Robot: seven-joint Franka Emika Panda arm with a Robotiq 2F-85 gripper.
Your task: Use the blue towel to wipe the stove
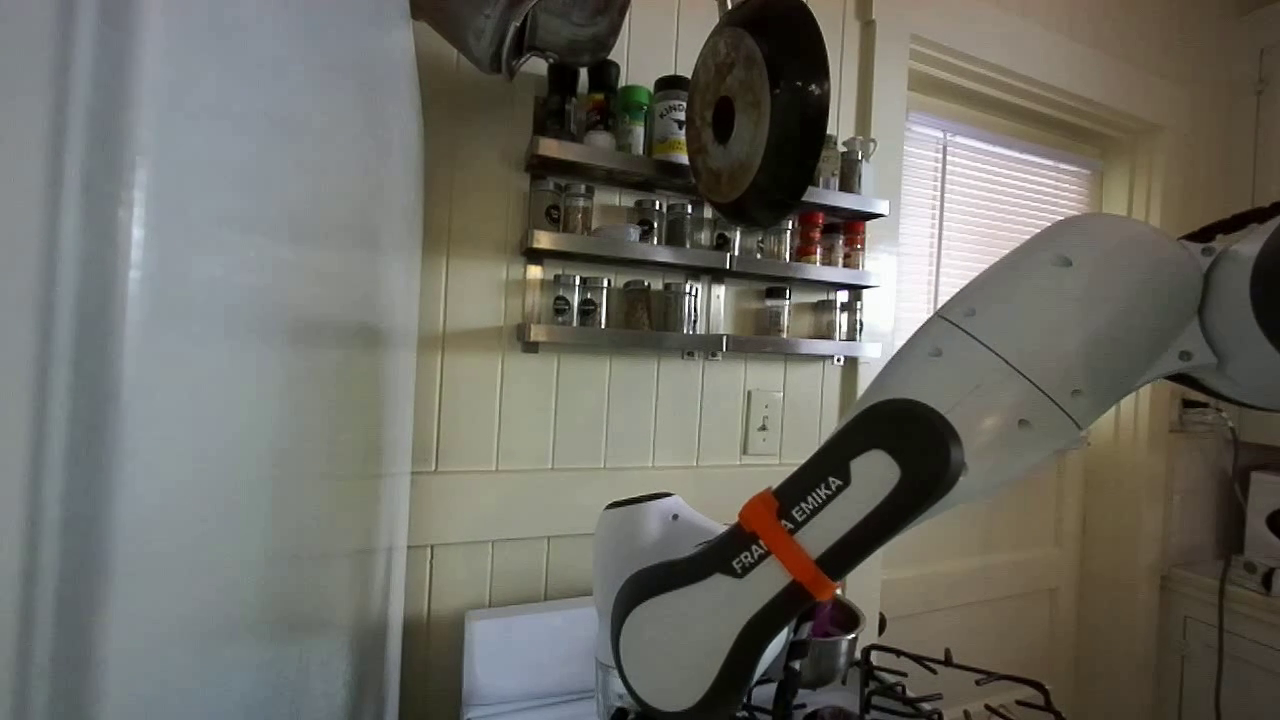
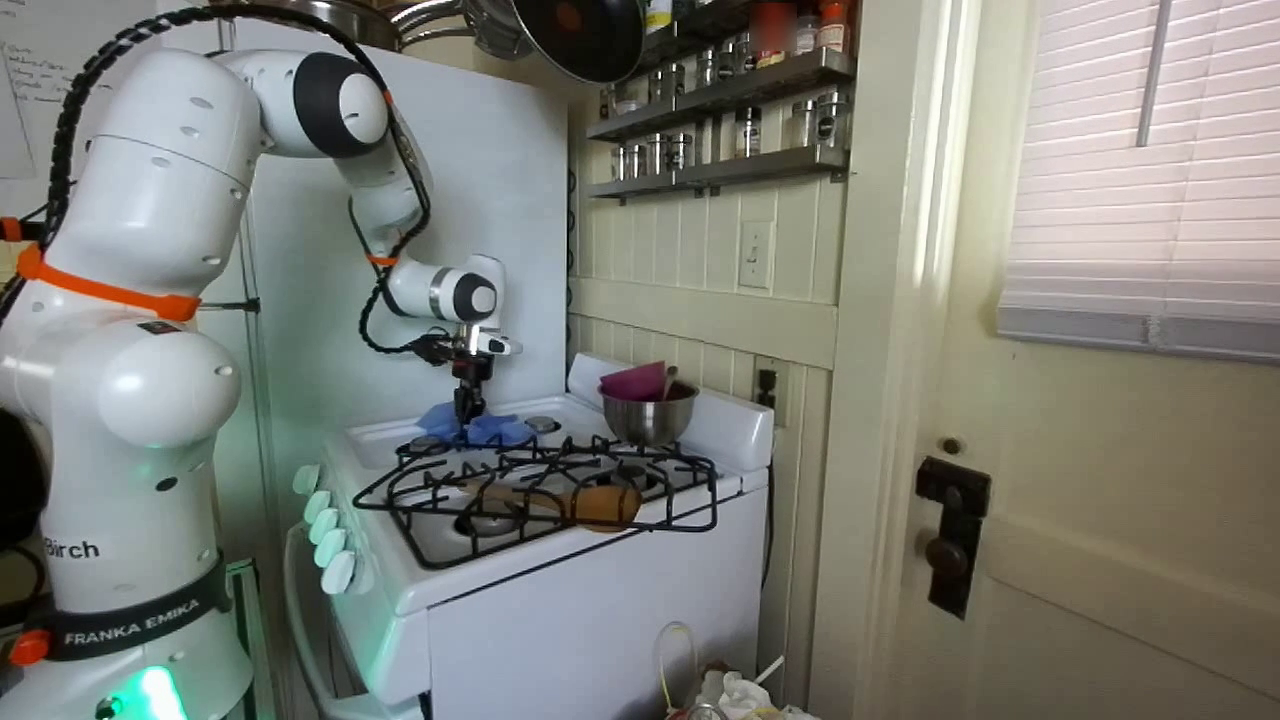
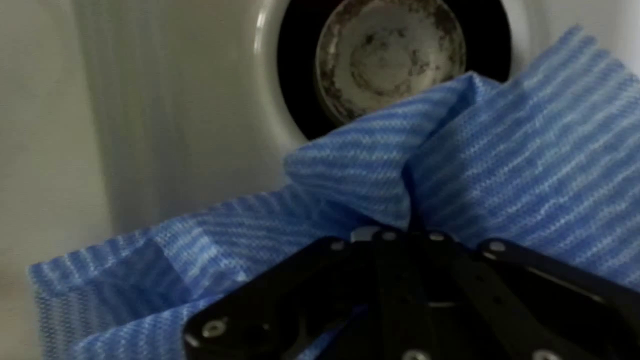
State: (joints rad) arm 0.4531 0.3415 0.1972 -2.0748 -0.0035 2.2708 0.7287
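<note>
The end effector (image 3: 411, 234) points downward over the stove (image 2: 600, 600), its fingers close together and gripping a bunched fold of the blue towel (image 3: 540, 165). In the wrist view the towel, striped in a lighter tone, spreads to both sides of the grip — creased and folded over at the left, broader and flatter at the right — and its upper edge overlaps part of the dark opening around a stained burner cap (image 3: 390, 55). In an exterior view it lies on the top of the stove, on the side next to a tall white panel (image 2: 490, 200). Black grates (image 2: 555, 463) extend across the nearer part of the stove; a brown, long-handled implement (image 2: 607, 507) lies at their bars, whether above or below them cannot be told. At the rear stands a metal bowl (image 2: 650, 420) with a purple item (image 2: 633, 382) protruding from it. Knobs (image 2: 330, 547) line the front. The white robot arm (image 2: 165, 230) bears orange bands (image 2: 110, 288) and, in an exterior view, a black ribbed cable (image 2: 67, 128). Visible in both exterior views: metal shelves (image 1: 640, 252) fixed to the panelled wall (image 1: 590, 420), rows of small jars (image 1: 680, 225) standing on them, a light switch (image 1: 763, 425) below, and a dark pan (image 1: 750, 110) hanging near the uppermost jars. A pale blind (image 2: 1130, 210) covers the upper part of the door (image 2: 1100, 460), whose dark knob (image 2: 945, 556) and latch plate (image 2: 957, 480) sit beneath.
</note>
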